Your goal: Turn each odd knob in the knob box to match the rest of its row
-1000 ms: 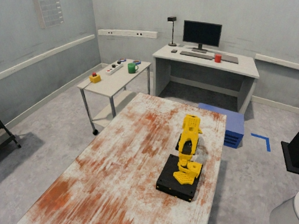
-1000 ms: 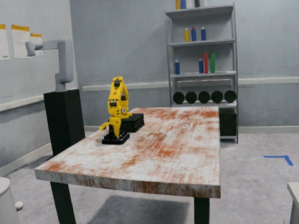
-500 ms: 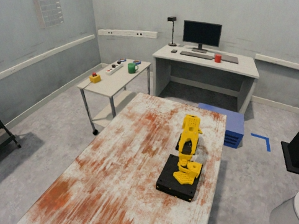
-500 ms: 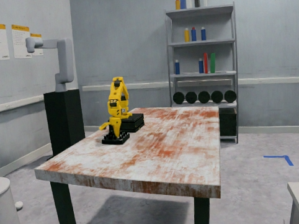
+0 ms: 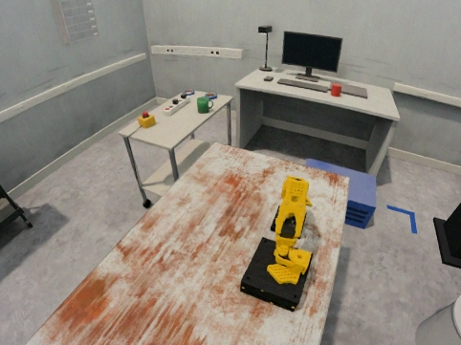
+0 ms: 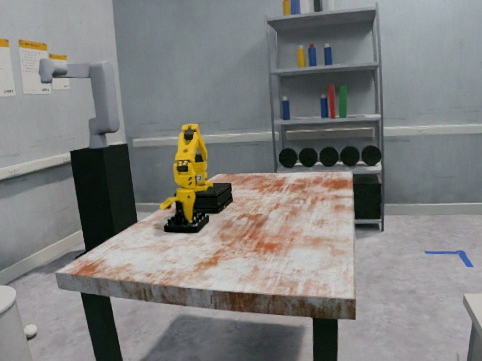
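Note:
The knob box is a small black block near the table's edge. In the top view the arm covers most of it. Its knobs show only as small dark bumps, and I cannot read their marks or labels. My yellow arm bends over from its black base block. My gripper points straight down onto the top of the knob box. Its jaws stand wide open, one down at the knobs and the other out to the side. No knob is pinched.
The rusty white table carries only the arm and the box, both close to one long edge. A grey robot arm on a black pedestal stands just beyond that edge. A blue crate sits on the floor by the table's end.

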Controlling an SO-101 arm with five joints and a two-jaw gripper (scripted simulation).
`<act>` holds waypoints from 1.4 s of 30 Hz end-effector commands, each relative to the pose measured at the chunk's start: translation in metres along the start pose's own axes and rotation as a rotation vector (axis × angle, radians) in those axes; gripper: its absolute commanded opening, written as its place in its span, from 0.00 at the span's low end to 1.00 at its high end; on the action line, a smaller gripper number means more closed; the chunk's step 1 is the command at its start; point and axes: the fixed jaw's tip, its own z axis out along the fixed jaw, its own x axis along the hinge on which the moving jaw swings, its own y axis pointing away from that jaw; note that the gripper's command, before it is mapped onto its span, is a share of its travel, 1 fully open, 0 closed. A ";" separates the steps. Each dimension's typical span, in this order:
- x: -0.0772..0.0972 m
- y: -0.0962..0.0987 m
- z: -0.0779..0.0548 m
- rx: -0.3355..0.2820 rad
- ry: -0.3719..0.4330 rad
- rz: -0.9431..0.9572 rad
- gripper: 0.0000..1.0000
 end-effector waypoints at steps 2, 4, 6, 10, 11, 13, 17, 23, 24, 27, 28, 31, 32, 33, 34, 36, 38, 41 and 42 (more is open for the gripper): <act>0.003 -0.003 -0.003 0.017 0.009 0.002 0.08; 0.003 -0.003 -0.004 0.017 0.009 0.002 0.08; 0.002 -0.003 -0.006 0.017 0.009 0.002 0.08; 0.002 -0.002 -0.011 0.017 0.009 0.002 0.08; 0.002 -0.002 -0.013 0.017 0.009 0.002 0.08; 0.002 -0.002 -0.016 0.017 0.009 0.002 0.08; 0.002 -0.002 -0.022 0.017 0.009 0.002 0.08; 0.002 -0.002 -0.028 0.017 0.009 0.002 0.08; 0.003 -0.002 -0.029 0.017 0.009 0.002 0.08; 0.003 -0.002 -0.032 0.017 0.009 0.002 0.08; 0.003 -0.002 -0.032 0.017 0.009 0.002 0.08; 0.003 -0.002 -0.034 0.017 0.009 0.002 0.08; 0.003 -0.003 -0.034 0.017 0.009 0.002 0.08; 0.003 -0.003 -0.034 0.017 0.009 0.002 0.08; 0.003 -0.003 -0.034 0.017 0.009 0.002 0.08; 0.003 -0.003 -0.034 0.017 0.009 0.002 0.08; 0.003 -0.003 -0.034 0.017 0.009 0.002 0.08; 0.003 -0.003 -0.034 0.017 0.009 0.002 0.08; 0.003 -0.003 -0.035 0.017 0.009 0.002 0.08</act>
